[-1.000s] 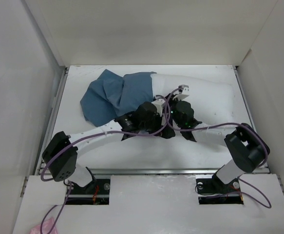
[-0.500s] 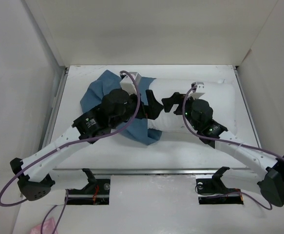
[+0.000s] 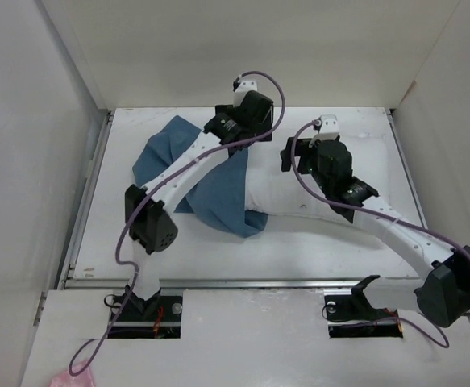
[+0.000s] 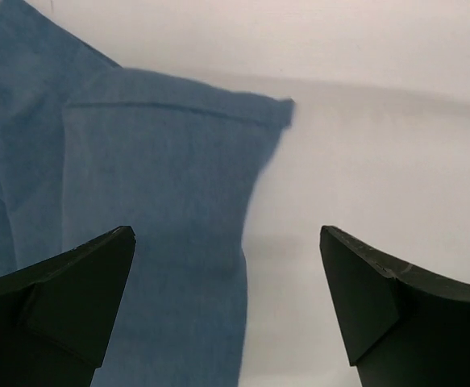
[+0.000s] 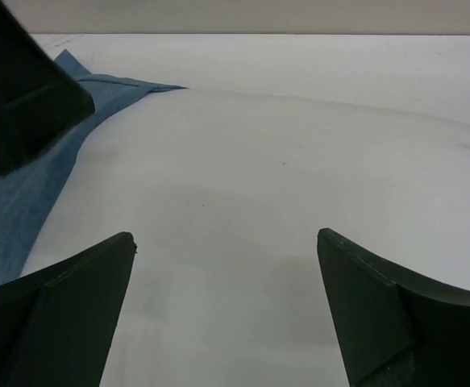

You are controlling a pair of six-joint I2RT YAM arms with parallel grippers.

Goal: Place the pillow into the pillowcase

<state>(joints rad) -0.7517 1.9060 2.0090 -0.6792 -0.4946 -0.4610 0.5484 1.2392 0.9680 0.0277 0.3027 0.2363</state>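
Across the white table [image 3: 315,250], toward its far edge, the pillow [image 3: 299,197] is laid, its left end covered by the pillowcase [image 3: 218,193]; the left gripper [image 4: 226,242] and right gripper [image 5: 226,242] are held spread and empty near the hem's far end and over the bare pillow respectively, presumably so that more cloth can be drawn along.

Partly hidden pillow [image 3: 283,197]
Its left end lay under the pillowcase [image 3: 218,193]; the right arm [image 3: 384,226] hid part of its right half.
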